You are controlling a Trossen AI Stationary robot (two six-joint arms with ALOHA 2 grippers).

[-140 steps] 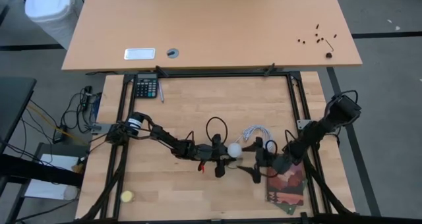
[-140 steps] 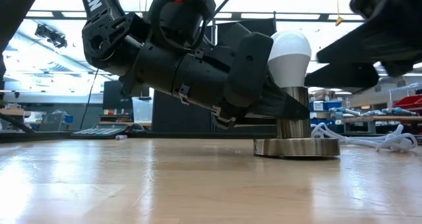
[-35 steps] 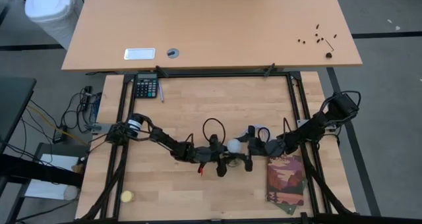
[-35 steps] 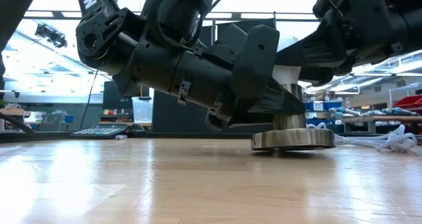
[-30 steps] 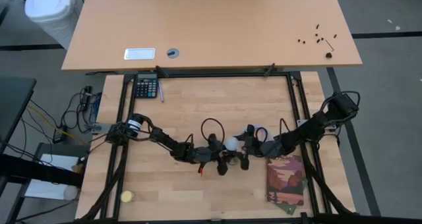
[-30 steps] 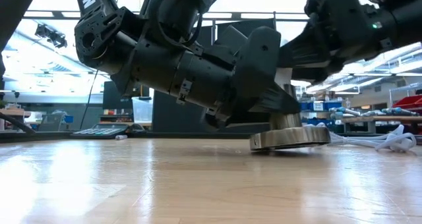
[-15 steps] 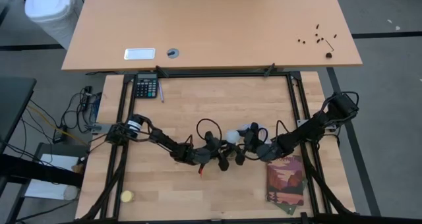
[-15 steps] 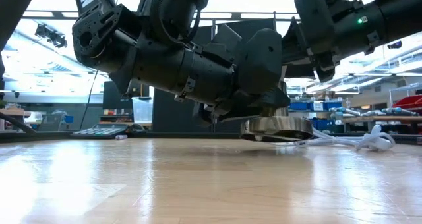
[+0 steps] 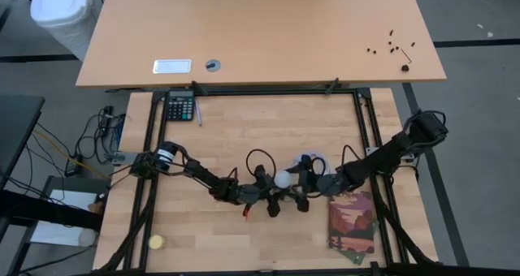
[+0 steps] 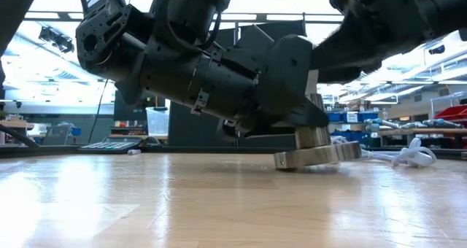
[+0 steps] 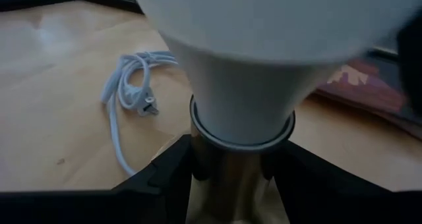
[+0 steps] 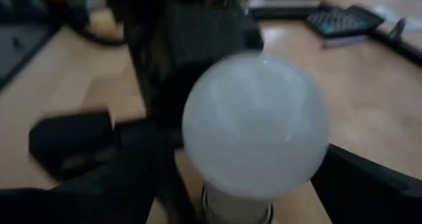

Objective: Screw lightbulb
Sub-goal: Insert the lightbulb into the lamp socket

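The white frosted lightbulb (image 9: 282, 178) stands in a metal socket whose round disc (image 10: 317, 155) sits on the wooden table near its middle. My left gripper (image 9: 276, 191) reaches in from the left and is shut on the socket under the bulb (image 11: 264, 59). My right gripper (image 9: 299, 183) comes in from the right and is open. Its two fingers (image 12: 369, 181) stand on either side of the bulb's globe (image 12: 256, 125), with a gap showing. In the low view the arms hide most of the bulb. My left gripper pinches the socket's upright metal stem (image 11: 227, 178) between its two fingers, just under the bulb's collar. The fingers come in nearly level from the table's left and lie across the stem. The socket is tilted: the disc's left edge (image 10: 283, 163) is on the table and its right edge is raised.
A white cable (image 9: 314, 157) trails from the socket toward the far right. A red-brown book (image 9: 352, 219) lies to the near right, a yellow ball (image 9: 156, 242) at the near left and a calculator (image 9: 180, 107) at the far left. Black frame rails border the table.
Half a second ago my left gripper held the socket and bulb lifted clear of the table and a little farther back. They have come back down toward the near edge, and the disc now rests tilted on its left edge. The white cable was dragged along.
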